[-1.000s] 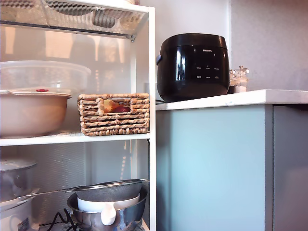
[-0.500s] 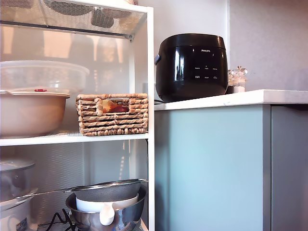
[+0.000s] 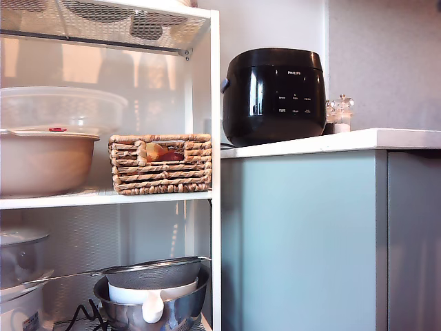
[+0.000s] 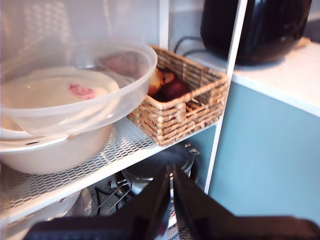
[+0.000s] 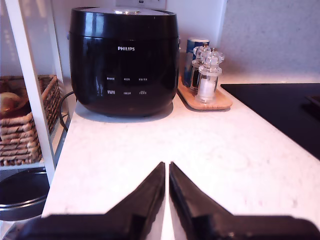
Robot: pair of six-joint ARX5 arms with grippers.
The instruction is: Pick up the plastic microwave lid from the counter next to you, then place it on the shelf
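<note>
On the shelf [image 3: 103, 199], lid [image 3: 62, 107] over bowl [image 3: 45, 162] and basket [image 3: 162, 163] fill the board; tabletop [image 5: 150, 145] before the cooker [image 5: 123, 60] lies bare.

Shelf unit beside the worktop, lid resting on the bowl.

In the exterior view, the shelf [image 3: 110, 198] fills the 9 o'clock side and the worktop [image 3: 331, 142] runs toward 3 o'clock. On the middle board, the plastic microwave lid [image 3: 62, 107] sits on the bowl [image 3: 45, 162], with the basket [image 3: 160, 163] just beside them, toward the worktop. The cooker [image 3: 274, 95] stands on the worktop nearest the shelf, the mills [image 3: 340, 114] behind it toward 3 o'clock. The sieve bowl [image 3: 155, 289] sits below, at 7 o'clock.
</note>
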